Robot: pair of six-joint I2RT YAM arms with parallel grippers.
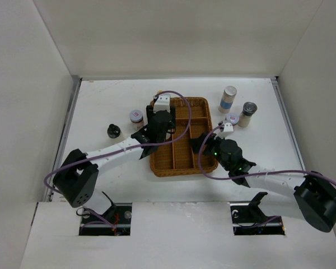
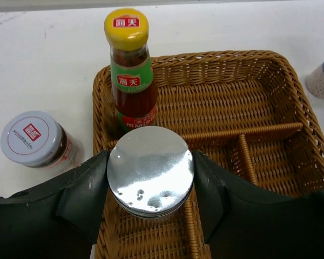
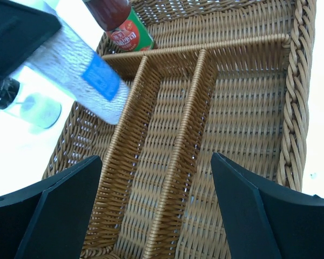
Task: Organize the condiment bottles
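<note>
Jaws: my left gripper (image 2: 150, 181) clamps the silver-lidded cylinder (image 2: 150, 167) above the left edge of the wicker tray (image 2: 291, 91), just beside the sauce bottle (image 2: 130, 81). My right gripper (image 3: 156, 210) gapes empty over free compartments (only its camera shows the cylinder's blue label (image 3: 100, 75)).

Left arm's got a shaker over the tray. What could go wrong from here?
1. The silver-lidded shaker in the left pincer hangs close beside the sauce bottle; lowering it may knock that tall bottle over.
2. Its base looks near a wicker divider, so it could land on that and tip.
3. The open right pincer hovers over the same wicker tray; the arms might clash.
</note>
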